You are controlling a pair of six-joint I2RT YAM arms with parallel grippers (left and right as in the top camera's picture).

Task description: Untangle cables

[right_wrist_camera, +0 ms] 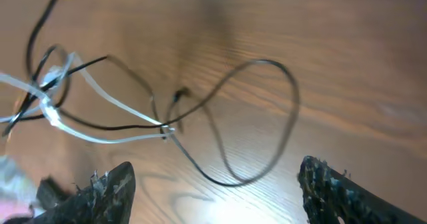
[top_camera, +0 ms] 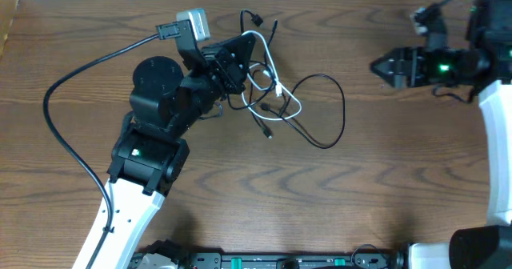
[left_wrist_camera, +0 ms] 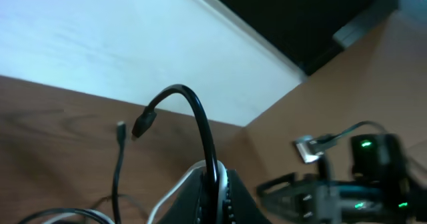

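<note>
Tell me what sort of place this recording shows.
Likely a robotics lab bench: a wood-grain table, a left arm and a right arm working over it, a plain white wall behind, and tangled cables held up.

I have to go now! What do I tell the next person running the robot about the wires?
Left gripper: shut on the black cable, near one plug end.
Right gripper: open, empty, off to the side of the cables.
Cables: hanging from the left gripper. The white cable is looped with the black one beside the left gripper.
Done: nothing separated yet.
Left: pull white and black apart. The free black loop nearest the right gripper looks like a fair next grab.
</note>
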